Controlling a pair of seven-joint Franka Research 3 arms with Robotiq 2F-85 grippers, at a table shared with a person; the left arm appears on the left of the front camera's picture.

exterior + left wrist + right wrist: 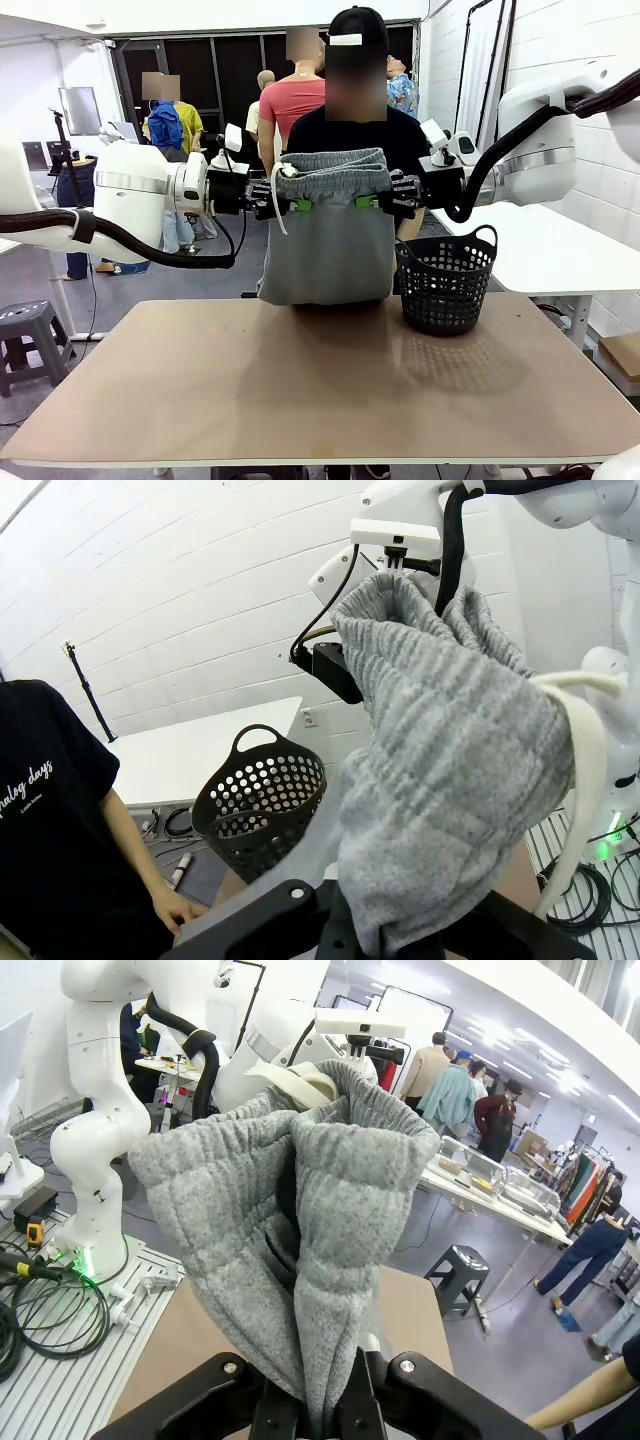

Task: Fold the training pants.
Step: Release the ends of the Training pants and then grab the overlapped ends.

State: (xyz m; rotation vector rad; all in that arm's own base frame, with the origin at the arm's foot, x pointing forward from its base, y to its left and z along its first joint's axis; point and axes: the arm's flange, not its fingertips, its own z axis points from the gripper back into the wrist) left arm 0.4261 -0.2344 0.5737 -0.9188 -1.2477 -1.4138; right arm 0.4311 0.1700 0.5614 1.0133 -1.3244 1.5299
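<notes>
My left gripper [292, 206] and right gripper [368, 202] each pinch the waistband [330, 160] of the soft light grey cotton training pants [325, 250]; I'd lower both evenly, holding it level.

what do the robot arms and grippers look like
The left arm and right arm are bulky, rounded white shells with silver rings at the joints. A thick black cable loops along each arm. The left gripper and right gripper are black with small green pads. A white mount sits at each wrist.
</notes>
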